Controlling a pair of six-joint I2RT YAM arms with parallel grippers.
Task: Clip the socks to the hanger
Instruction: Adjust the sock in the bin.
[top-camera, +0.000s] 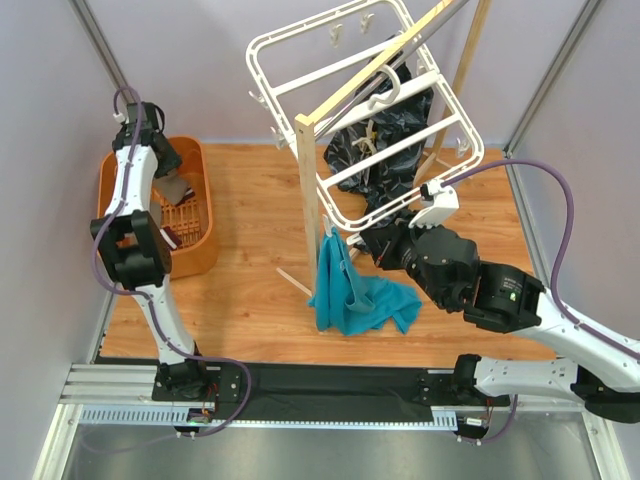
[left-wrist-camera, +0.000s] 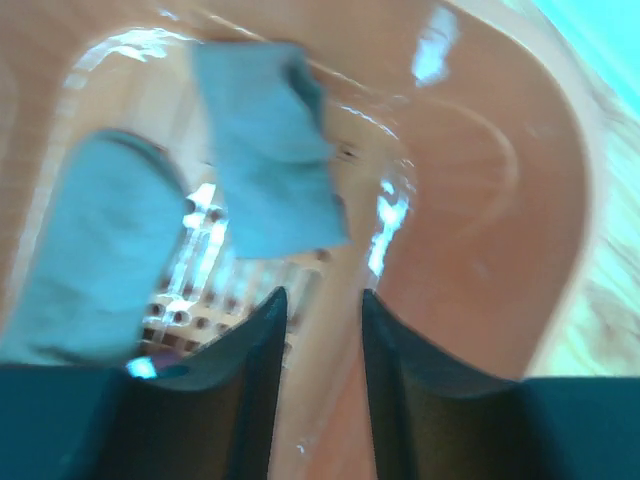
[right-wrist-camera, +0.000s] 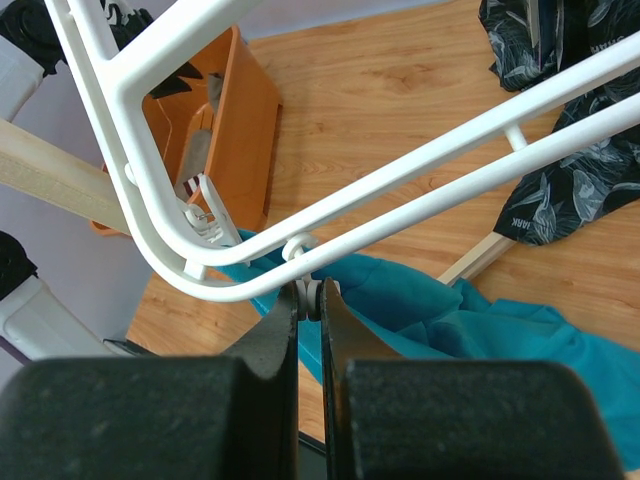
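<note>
**Top external view.** The hanger (top-camera: 330, 70) hung tilted from a wooden pole rack (top-camera: 345, 90). Its cross bars ran from lower left to upper right, and one corner pointed down toward a teal cloth (top-camera: 360, 295). A black patterned garment (top-camera: 385, 135) hung behind it. The right gripper (top-camera: 428, 192) met the frame's lower right edge. One of the socks (top-camera: 180, 190) lay in an orange basket (top-camera: 205, 245) at the left, just below the left gripper (top-camera: 168, 160).

**Left wrist view (blurred).** The left gripper (left-wrist-camera: 320, 310) was open with nothing between its fingers, hovering over the basket (left-wrist-camera: 480, 200). Two socks (left-wrist-camera: 100, 260) (left-wrist-camera: 270, 160) lay apart, their long axes running roughly from top to bottom of the view. Their cuff stripes could not be made out.

**Right wrist view.** The right gripper (right-wrist-camera: 310, 310) had its jaws almost together, pinching a small white clip (right-wrist-camera: 310, 293) under the hanger's (right-wrist-camera: 470, 190) curved corner. The teal cloth (right-wrist-camera: 450, 320) lay beneath. A label on the black garment (right-wrist-camera: 580, 190) bore white letters, seemingly ending in "ARK".
</note>
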